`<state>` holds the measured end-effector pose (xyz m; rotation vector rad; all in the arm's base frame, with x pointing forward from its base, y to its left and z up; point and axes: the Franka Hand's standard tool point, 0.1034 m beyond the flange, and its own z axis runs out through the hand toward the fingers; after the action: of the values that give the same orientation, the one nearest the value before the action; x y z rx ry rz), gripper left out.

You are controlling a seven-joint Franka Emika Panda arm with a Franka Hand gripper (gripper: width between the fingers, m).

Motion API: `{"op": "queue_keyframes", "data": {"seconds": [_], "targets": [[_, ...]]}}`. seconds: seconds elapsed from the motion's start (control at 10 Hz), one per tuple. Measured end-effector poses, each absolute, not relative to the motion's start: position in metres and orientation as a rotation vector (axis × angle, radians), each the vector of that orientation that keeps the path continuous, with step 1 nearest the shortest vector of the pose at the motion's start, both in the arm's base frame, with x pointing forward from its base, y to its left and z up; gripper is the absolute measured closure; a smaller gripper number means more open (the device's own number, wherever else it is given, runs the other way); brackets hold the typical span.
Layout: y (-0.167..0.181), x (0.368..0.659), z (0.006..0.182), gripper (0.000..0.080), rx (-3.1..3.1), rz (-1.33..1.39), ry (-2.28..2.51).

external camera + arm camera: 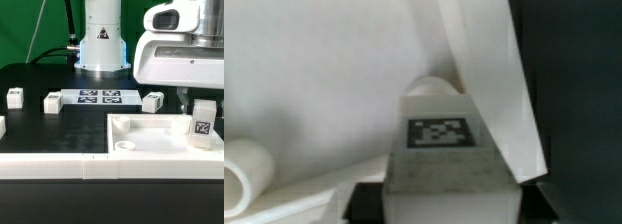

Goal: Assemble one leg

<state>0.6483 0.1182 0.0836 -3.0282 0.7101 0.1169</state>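
The fingers (188,97) are gripping the leg (203,122) by its upper part. They are closed only as far as the narrow block allows, and nothing else is between them. In the wrist view the leg (441,140) is filling the gap between them, and its square marker tag is facing the camera.

The leg is hanging or standing upright inside the raised rim of the large white panel (150,120), close to the panel's corner on the exterior view's right. I cannot tell whether its lower end is already touching the panel floor. A round hole (125,146) is showing at the panel's other near corner.

Three other loose legs (52,101) are lying on the black bench (40,130), well apart from the panel. The marker board (100,97) is lying between them.

I judge that the leg is light and stiff, made of hard smooth plastic. It is probably not fragile, but it is slippery enough to twist or slide in a weak hold. The best hold seems to be on two flat opposite sides, high on the block, so that the lower end stays free for seating into the panel. If the hold is off the middle, the block may tilt when it is pushed against the panel.
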Motion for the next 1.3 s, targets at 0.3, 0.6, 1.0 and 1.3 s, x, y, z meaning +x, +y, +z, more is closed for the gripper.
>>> {"op": "queue_keyframes", "data": {"seconds": [0.3, 0.6, 1.0, 1.3], "targets": [[0.117, 0.6477, 0.083, 0.0508, -2.902, 0.125, 1.153], [0.1158, 0.6468, 0.0823, 0.0508, -2.665, 0.128, 1.66], [0.1175, 0.6453, 0.0822, 0.0507, -2.262, 0.125, 2.209], [0.1185, 0.6454, 0.0821, 0.0398, -2.239, 0.126, 2.23]]}}
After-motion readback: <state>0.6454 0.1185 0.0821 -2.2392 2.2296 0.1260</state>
